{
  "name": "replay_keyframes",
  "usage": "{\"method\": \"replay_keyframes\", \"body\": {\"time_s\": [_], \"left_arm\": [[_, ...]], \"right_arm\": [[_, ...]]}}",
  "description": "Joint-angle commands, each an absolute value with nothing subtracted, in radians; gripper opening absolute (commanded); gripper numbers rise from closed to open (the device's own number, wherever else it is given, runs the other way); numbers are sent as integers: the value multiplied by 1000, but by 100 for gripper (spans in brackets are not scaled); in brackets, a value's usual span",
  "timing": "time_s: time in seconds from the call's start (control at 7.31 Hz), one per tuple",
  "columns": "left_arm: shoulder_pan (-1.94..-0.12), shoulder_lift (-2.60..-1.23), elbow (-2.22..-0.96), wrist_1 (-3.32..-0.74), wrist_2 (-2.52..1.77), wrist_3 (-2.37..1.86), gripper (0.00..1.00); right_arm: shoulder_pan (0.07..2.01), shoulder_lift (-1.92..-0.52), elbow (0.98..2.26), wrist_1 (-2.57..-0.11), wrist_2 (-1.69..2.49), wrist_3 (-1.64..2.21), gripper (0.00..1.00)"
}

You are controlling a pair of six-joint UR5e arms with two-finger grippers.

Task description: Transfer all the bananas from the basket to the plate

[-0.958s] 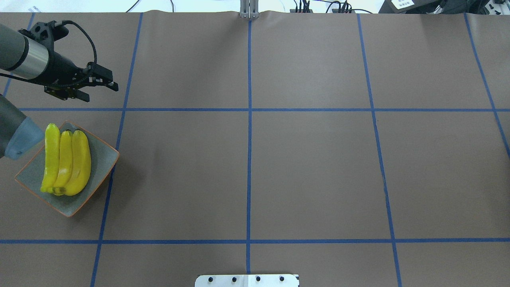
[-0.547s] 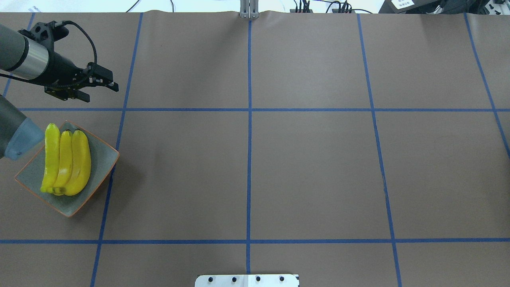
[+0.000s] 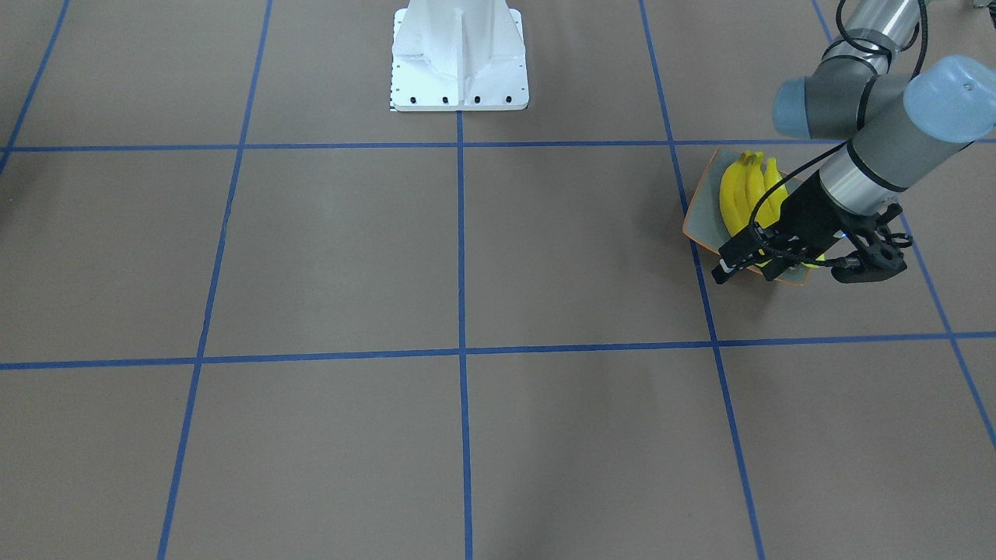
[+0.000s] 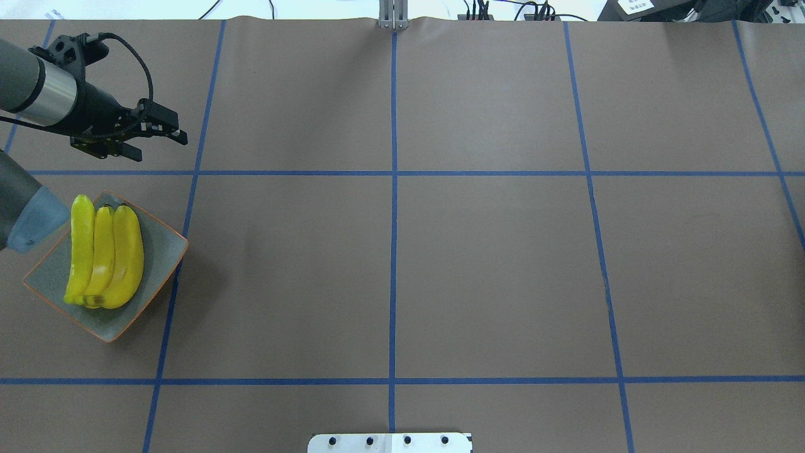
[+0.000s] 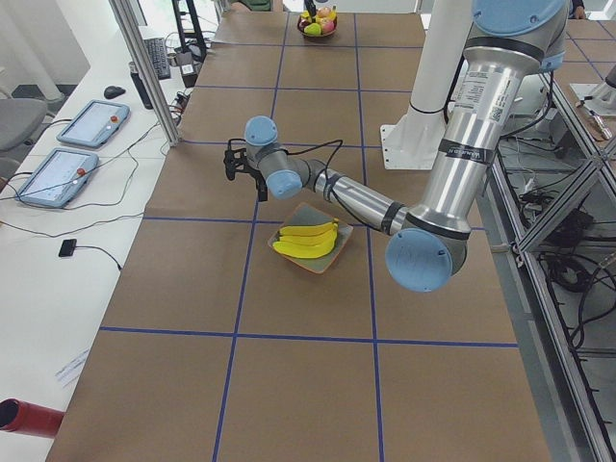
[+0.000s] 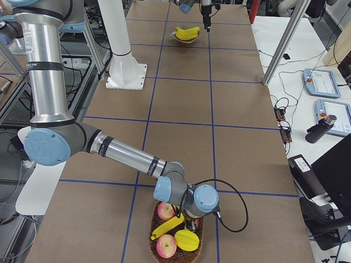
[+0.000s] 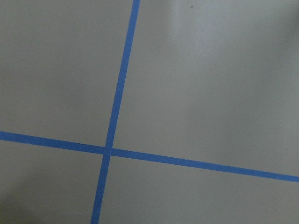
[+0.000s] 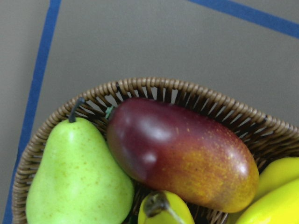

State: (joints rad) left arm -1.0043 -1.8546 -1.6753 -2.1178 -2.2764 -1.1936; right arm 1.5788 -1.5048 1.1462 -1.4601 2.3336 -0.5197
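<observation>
So the score at this point was three down, one to go. The three bananas [image 4: 116, 258] lay side by side on the plate [image 4: 160, 251], long axes running roughly 12 to 6 in the overhead view, and they filled most of the dish. The last banana [image 6: 167, 226] was in the basket [image 8: 154, 86] at the far right end of the table [image 4: 490, 270], well apart from the plate.

The left gripper [image 4: 161, 147] hung above bare table with its fingers spread and nothing between them. The plate sat at about 7 o'clock from it in the overhead shot. Its wrist camera showed only brown paper and blue tape lines, so I'd say it was out of the game for now.

The right gripper [image 6: 190, 219] was the one that mattered — it was right over the basket, way nearer than the left. It showed best in the right side view, but even there I couldn't tell whether the fingers were spread or closed, or whether they had anything.

In that side view the banana's long axis ran about 8 to 2 o'clock, with the gripper over the 2 o'clock end. In the right wrist view the stem end poked in at 6 o'clock, with a pear [image 8: 74, 182] at 8 and a mango [image 8: 182, 151] dead centre, touching or nearly touching it. My guess is the grab goes across the banana's width — and it's a tight fit with that fruit crowding it.
</observation>
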Motion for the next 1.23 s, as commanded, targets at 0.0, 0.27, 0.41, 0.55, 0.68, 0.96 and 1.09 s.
{"method": "replay_keyframes", "body": {"time_s": [0.0,0.27,0.41,0.55,0.68,0.96,1.09], "left_arm": [[-1005,-1855,-1677,-2118,-2276,-1193,100],[-1005,-1855,-1677,-2118,-2276,-1195,100],[-1003,-1853,-1677,-2118,-2276,-1195,100],[-1003,-1853,-1677,-2118,-2276,-1195,100],[-1002,-1853,-1674,-2118,-2276,-1195,100],[-988,-1865,-1667,-2118,-2275,-1198,100],[-980,-1882,-1667,-2120,-2275,-1193,100]], "right_arm": [[1627,-1511,1213,-1498,2289,-535,0],[1686,-1514,1320,-1644,2281,-557,0],[1713,-1506,1339,-1685,2283,-567,0],[1720,-1497,1379,-1715,2293,-566,0],[1721,-1453,1388,-1721,2337,-548,0],[1665,-1340,1405,-1717,2425,-238,0],[1582,-1286,1420,-1717,2480,-104,0]]}}
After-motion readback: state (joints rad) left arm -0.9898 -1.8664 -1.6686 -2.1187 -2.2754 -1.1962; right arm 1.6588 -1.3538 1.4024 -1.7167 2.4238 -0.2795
